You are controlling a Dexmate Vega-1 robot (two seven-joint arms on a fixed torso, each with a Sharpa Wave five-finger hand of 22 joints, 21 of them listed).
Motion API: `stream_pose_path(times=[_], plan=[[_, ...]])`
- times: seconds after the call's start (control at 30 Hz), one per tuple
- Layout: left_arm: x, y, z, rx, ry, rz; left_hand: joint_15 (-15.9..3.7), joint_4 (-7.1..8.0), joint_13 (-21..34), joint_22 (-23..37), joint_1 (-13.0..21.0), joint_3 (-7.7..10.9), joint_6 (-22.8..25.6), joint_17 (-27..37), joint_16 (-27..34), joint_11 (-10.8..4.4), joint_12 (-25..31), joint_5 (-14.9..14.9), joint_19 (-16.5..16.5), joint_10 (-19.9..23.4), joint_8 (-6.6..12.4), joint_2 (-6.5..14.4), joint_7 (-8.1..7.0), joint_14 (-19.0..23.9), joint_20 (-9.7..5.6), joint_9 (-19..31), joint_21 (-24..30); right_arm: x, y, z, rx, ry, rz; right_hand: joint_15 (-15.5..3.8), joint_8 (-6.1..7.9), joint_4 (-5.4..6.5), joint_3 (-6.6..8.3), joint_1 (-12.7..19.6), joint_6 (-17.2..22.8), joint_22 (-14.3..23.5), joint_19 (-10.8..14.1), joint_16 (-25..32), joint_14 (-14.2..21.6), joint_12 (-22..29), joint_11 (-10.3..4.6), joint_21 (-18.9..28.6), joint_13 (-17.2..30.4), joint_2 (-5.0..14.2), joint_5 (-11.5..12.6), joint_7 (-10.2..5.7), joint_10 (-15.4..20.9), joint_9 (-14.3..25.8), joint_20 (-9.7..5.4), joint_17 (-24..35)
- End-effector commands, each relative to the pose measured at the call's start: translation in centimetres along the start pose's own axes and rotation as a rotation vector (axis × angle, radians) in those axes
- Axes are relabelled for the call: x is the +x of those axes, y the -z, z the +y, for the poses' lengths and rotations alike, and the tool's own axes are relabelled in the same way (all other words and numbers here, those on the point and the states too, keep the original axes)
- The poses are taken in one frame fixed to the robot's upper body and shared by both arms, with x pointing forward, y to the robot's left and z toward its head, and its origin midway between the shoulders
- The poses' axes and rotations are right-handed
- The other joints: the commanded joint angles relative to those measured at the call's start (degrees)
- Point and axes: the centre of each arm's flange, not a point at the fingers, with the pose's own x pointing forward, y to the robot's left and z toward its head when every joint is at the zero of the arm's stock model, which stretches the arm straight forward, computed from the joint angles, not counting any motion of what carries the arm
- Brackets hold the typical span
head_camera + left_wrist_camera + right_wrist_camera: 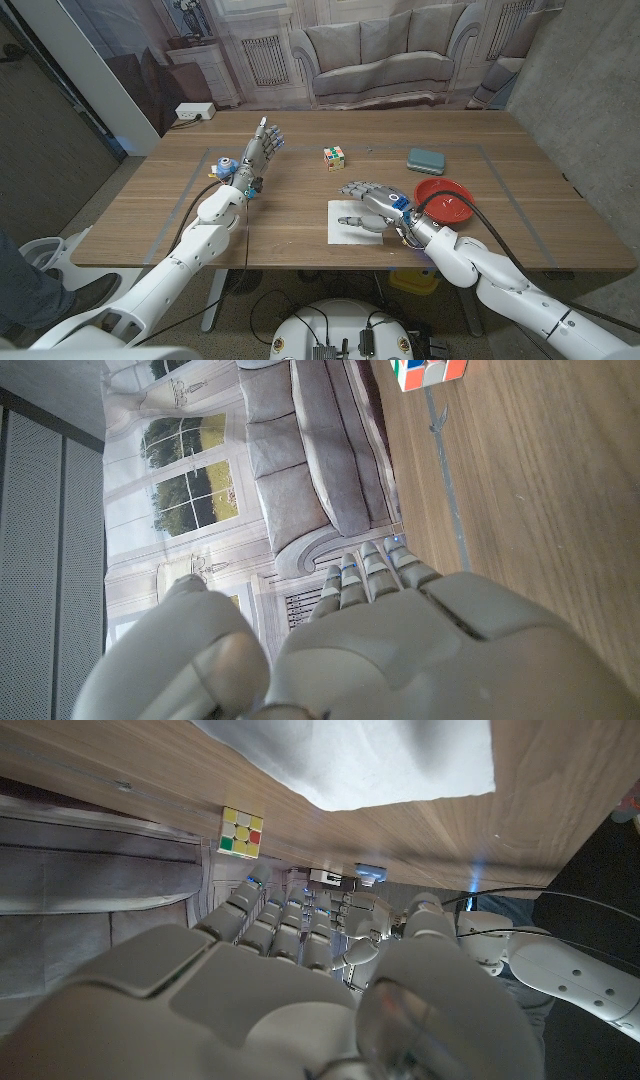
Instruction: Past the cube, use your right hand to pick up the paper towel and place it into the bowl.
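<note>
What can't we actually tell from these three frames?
- Contact: in the head view the right hand covers part of the paper towel; whether its fingers touch it is unclear.
- Bowl: the right arm hides its near rim; contents cannot be fully checked.
- Cube: cut off by the picture's edge in the left wrist view.
- Teal object: too small to identify.
- Left hand: its palm side is hidden.

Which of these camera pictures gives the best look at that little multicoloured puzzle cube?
The head view: the small multicoloured puzzle cube sits whole on the wooden table, clear of both arms. The right wrist view shows one face of it beyond the robot hand. The left wrist view catches just a cropped piece at the picture's edge.
</note>
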Motion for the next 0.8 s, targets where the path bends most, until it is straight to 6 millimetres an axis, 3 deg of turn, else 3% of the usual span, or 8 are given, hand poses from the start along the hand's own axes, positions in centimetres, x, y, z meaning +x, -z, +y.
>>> stream_pose_path(times=[0.03, 0.2, 0.57, 0.8], plan=[[0.0, 0.1, 0.0, 0.0, 0.005, -0.001, -0.08, -0.08, 0.1, 0.3, 0.13, -0.34, 0.64, 0.1, -0.16, -0.24, -0.07, 0.28, 0.14, 0.48, 0.0, 0.31, -0.1, 0.58, 0.11, 0.17, -0.07, -0.3, 0.0, 0.9, -0.005, 0.002, 0.039, -0.32, -0.23, -0.4, 0.03, 0.47, -0.2, 0.29, -1.37, -0.28, -0.69, 0.03, -0.14, -0.77, 0.14, 0.14, 0.56, -0.82, -0.12, 0.25, -1.12, 0.17], [0.0, 0.2, 0.1, -0.001, 0.005, 0.002, -0.1, -0.08, 0.1, 0.31, 0.15, -0.4, 0.7, 0.1, -0.13, -0.07, -0.05, 0.28, 0.13, 0.56, 0.01, 0.35, -0.12, 0.67, 0.11, 0.17, -0.07, -0.3, -0.1, 1.4, 0.004, -0.009, 0.047, 0.03, -0.31, -0.4, -0.02, 0.52, -0.41, 0.31, -2.86, -0.45, -1.64, -0.13, -0.41, -1.69, 0.16, 0.08, 0.66, -1.2, -0.57, 0.26, -0.65, 0.19], [0.3, 0.1, 0.2, 0.001, 0.008, 0.001, -0.12, -0.1, 0.1, 0.31, 0.19, -0.52, 0.78, 0.1, -0.1, 0.06, -0.04, 0.27, 0.03, 0.65, 0.01, 0.43, -0.21, 0.79, 0.15, 0.17, -0.1, -0.3, 0.1, 2.2, 0.024, -0.021, 0.072, 0.35, -0.32, -0.25, -0.19, 0.42, -0.6, 0.43, -6.55, -0.22, -2.25, -0.07, -0.81, -3.93, 0.21, 0.02, 0.95, -3.28, -0.72, 0.29, 3.06, 0.21], [0.5, 0.2, 0.0, -0.001, 0.012, 0.007, -0.08, -0.11, 0.1, 0.31, 0.21, -0.6, 0.82, 0.1, -0.12, 0.0, -0.06, 0.26, 0.01, 0.64, 0.01, 0.48, -0.19, 0.78, 0.17, 0.17, -0.1, -0.4, 0.3, 2.6, 0.03, -0.034, 0.087, 0.51, -0.36, -0.22, -0.31, 0.35, -0.75, 0.46, -7.79, -0.27, -2.74, -0.18, -1.23, -4.75, 0.23, -0.13, 1.08, -3.71, -1.13, 0.3, 4.87, 0.21]])
